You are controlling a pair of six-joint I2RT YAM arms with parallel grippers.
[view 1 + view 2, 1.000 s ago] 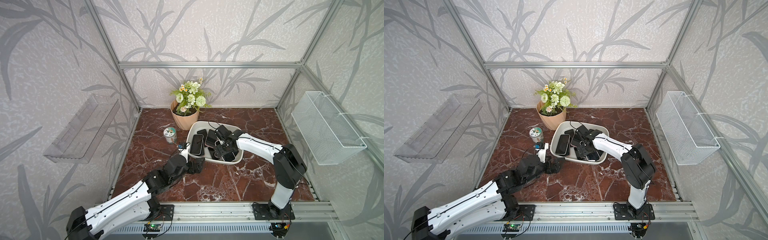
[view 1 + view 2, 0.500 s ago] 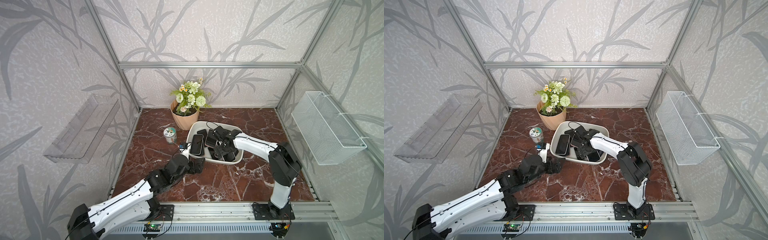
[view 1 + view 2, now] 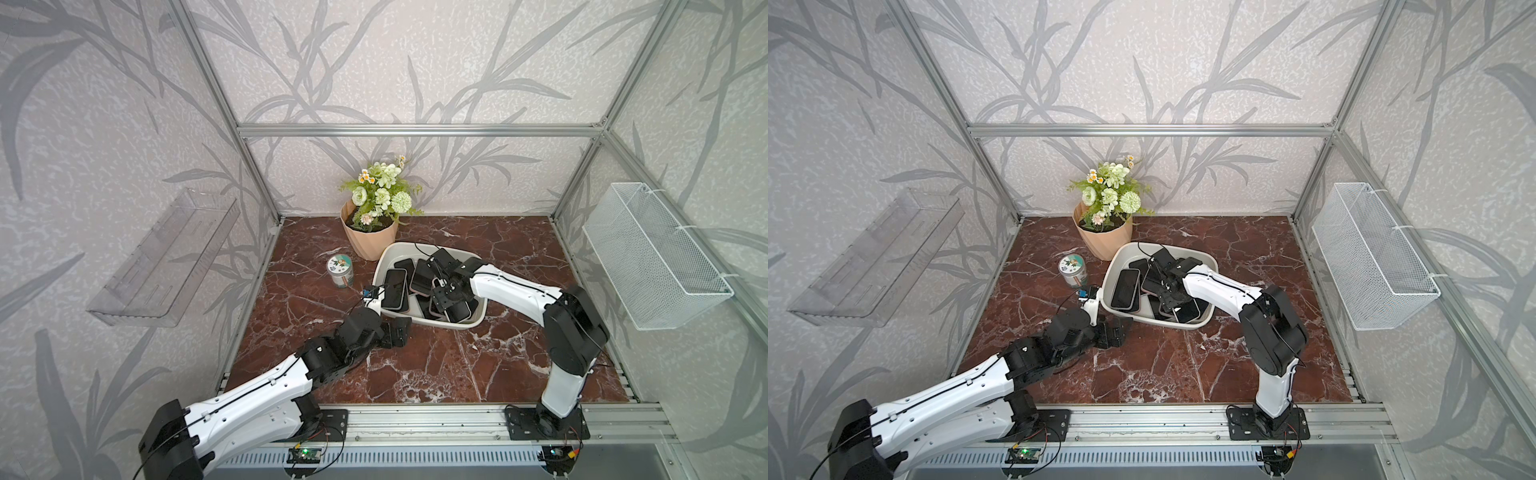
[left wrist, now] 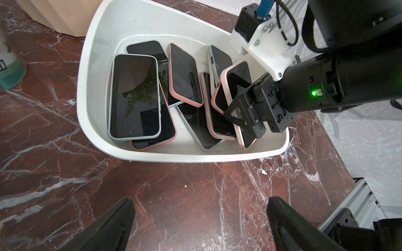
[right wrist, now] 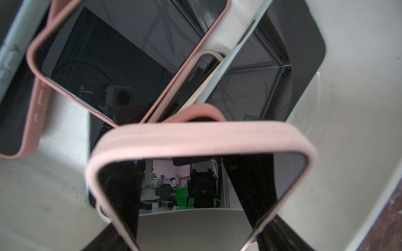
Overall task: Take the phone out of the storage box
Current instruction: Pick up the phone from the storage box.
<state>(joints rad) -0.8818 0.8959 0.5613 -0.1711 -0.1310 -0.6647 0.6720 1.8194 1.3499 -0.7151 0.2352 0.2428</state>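
Right claw (image 3: 448,300) is down inside the storage box (image 3: 383,262), over the heap of phones (image 3: 395,287); left claw (image 3: 399,331) sits low over the bench (image 3: 457,365), just beside the box's near rim.

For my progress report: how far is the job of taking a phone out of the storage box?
Done: nothing yet; no phone shows on the table outside the storage box. In hand: the right gripper is inside it, jaws either side of a tilted pink-cased phone; firm grip unclear. Still to do: lift it out. The left gripper hovers open.
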